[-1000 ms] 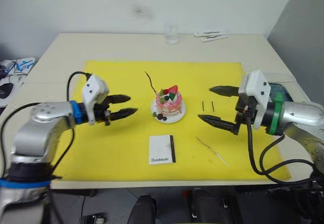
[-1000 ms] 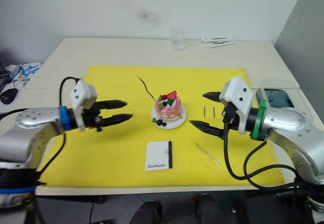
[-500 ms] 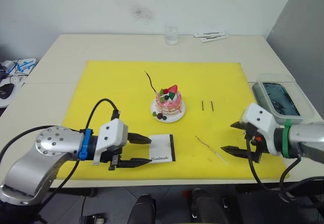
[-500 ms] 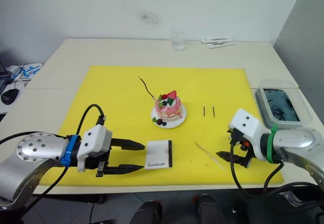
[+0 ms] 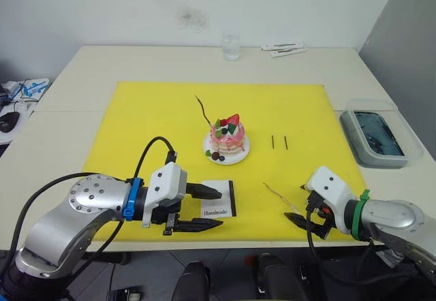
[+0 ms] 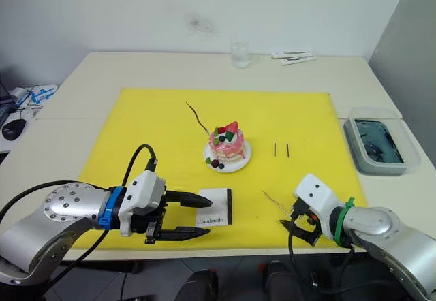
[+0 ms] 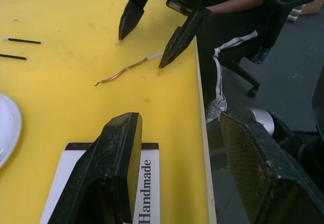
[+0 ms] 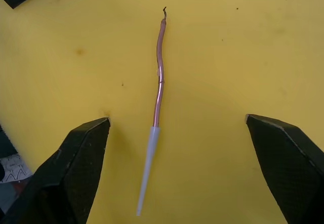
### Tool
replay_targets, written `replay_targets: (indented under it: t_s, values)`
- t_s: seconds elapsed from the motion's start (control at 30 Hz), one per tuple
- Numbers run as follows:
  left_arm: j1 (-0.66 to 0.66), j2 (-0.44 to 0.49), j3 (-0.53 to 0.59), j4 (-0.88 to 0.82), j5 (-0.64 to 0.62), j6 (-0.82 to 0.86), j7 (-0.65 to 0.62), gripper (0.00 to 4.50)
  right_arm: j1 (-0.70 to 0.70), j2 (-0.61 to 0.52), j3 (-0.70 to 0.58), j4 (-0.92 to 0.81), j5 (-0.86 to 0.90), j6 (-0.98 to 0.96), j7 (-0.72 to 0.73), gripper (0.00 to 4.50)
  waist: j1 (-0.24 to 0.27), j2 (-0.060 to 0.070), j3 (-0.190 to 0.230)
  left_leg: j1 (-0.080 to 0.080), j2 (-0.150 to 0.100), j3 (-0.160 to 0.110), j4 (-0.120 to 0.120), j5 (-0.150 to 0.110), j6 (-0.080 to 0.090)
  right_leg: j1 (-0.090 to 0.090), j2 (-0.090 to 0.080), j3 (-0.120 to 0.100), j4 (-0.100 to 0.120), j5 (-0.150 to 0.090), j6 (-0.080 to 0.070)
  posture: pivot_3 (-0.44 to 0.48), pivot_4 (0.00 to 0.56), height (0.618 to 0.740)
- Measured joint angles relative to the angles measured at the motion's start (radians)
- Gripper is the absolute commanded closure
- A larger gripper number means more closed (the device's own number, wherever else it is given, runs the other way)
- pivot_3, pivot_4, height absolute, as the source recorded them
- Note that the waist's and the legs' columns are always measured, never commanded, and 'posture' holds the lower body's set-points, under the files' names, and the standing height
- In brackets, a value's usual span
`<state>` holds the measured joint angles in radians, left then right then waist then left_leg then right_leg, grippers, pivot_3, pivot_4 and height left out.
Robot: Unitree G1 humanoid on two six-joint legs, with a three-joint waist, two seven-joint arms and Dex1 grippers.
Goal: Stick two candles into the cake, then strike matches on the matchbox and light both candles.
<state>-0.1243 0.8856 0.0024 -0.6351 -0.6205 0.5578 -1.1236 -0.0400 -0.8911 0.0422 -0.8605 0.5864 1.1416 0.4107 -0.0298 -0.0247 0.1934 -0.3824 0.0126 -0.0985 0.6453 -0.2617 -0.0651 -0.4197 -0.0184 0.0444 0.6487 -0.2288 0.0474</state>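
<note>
My left end effector [image 5: 211, 209] hovers low over the near edge of the yellow mat [image 5: 150, 110], fingers apart, one finger above the matchbox [image 5: 219, 199] and the other just off its near side; whether either touches the box I cannot tell. The matchbox lies flat near the mat's near edge, its black strip on the side toward my right arm, "Handmade" facing up.

My right end effector [image 8: 177, 173] sits at the mat's near edge toward its right corner, fingers spread wide, straddling the pale end of a loose candle [image 8: 156, 102] without touching it. This candle lies flat on the mat, pale tip toward me, dark tip pointing toward the cake.

The cake [image 5: 227, 137] stands on its white plate [image 5: 240, 156] at the middle of the mat. The other candle [image 5: 203, 110] rises tilted from the cake's far-left side.

Two matches [image 5: 279, 141] lie side by side on the mat, to the right of the cake and well apart from both end effectors.

A grey tray [image 5: 378, 137] rests on the counter [image 5: 75, 83] off the mat's right edge; a small glass [image 5: 231, 46] stands near the counter's far edge.
</note>
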Motion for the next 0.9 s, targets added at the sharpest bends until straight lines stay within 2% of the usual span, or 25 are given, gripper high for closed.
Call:
replay_targets:
  t_s: [0.3, 0.33, 0.53, 0.73, 0.9]
  values:
    - [0.0, 0.0, 0.0, 0.003, 0.005, -0.005, 0.0, 1.72, 0.052, 0.014, 0.021, -0.046, -0.026, 0.006, -0.025, 4.34, 0.0, 0.0, 0.0, 0.0, 0.0, 0.0, 0.0, 0.0, 0.0, 0.0, 0.0, 0.0, 0.0, 0.0, -0.001, 0.0, 0.15, 0.74]
    - [0.0, 0.0, 0.0, 0.003, 0.006, -0.006, 0.0, 1.72, 0.052, 0.018, 0.021, -0.048, -0.027, 0.009, -0.028, 4.45, 0.0, 0.0, 0.0, 0.0, 0.0, 0.0, 0.0, 0.0, 0.0, 0.0, 0.0, 0.0, 0.0, 0.0, -0.001, 0.0, 0.15, 0.74]
    - [0.0, 0.0, 0.0, 0.003, 0.006, -0.005, 0.006, 1.72, 0.031, 0.043, 0.017, -0.049, -0.022, 0.047, -0.04, 4.45, 0.0, 0.0, 0.0, 0.0, 0.0, 0.0, 0.001, 0.0, 0.0, 0.0, 0.0, 0.0, 0.0, -0.001, -0.001, 0.0, 0.15, 0.74]
    - [0.001, 0.001, 0.002, 0.003, -0.007, 0.004, 0.02, 1.72, -0.048, 0.033, -0.098, -0.03, 0.038, 0.095, 0.024, 4.45, 0.0, 0.0, 0.0, 0.0, 0.0, -0.001, 0.0, 0.0, 0.0, 0.0, 0.0, 0.0, 0.0, 0.0, -0.001, 0.0, 0.15, 0.74]
    - [0.0, 0.004, 0.003, 0.003, -0.016, 0.008, 0.019, 1.72, -0.035, -0.198, -0.226, 0.107, 0.035, -0.025, 0.243, 4.45, 0.001, -0.001, 0.0, 0.0, 0.0, 0.0, 0.0, 0.0, 0.0, 0.001, 0.0, 0.0, -0.002, 0.0, -0.001, 0.0, 0.15, 0.74]
